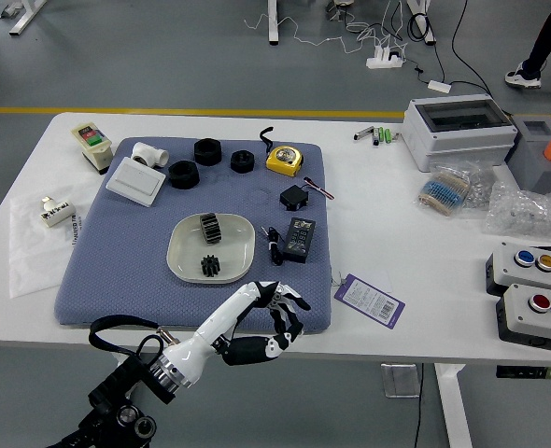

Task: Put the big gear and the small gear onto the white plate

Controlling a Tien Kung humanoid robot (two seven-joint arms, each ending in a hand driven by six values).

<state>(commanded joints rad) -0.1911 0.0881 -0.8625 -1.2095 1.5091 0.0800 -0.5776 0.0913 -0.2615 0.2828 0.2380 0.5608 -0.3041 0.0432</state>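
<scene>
While plate (186, 250) holds gears (211, 229), cable (275, 246) beside, tape measure (284, 161) beyond

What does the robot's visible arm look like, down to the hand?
The left arm is black and bulky, with round joint caps and a silvery collar where it meets a smooth white shell. Black cables loop beside the collar. The left hand combines white casing with black, jointed fingers.

big black gear (211, 229), small gear (210, 267) (also black), apart on white plate (184, 250)
</scene>
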